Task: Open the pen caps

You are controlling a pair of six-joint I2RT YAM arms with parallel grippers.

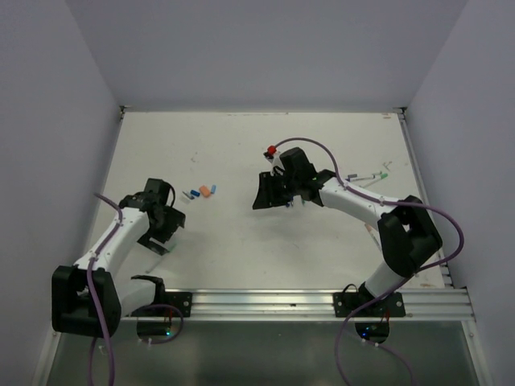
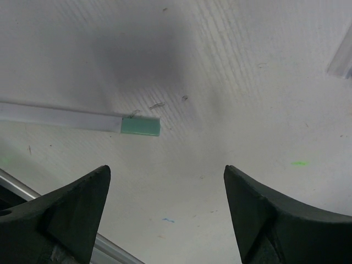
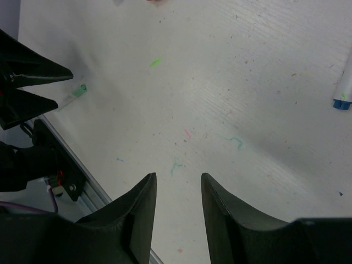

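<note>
our left claw (image 2: 166,170) hangs released near the thin whitish plastic pen with a green end (image 2: 82,117) on the white surface (image 2: 247,82); we should centre on that end before clenching. the right claw (image 3: 178,176) is released, empty.

This looks like a robotics lab test cell. A white desk (image 1: 241,249) is boxed in by plain pale walls (image 1: 265,56). The left arm (image 1: 113,241) and the right arm (image 1: 354,201), both white and black, are bolted to an aluminium rail (image 1: 265,299) along its near edge. Purple cables (image 1: 460,235) trail off them, and ink scribbles (image 3: 155,62) stain the surface.
</note>
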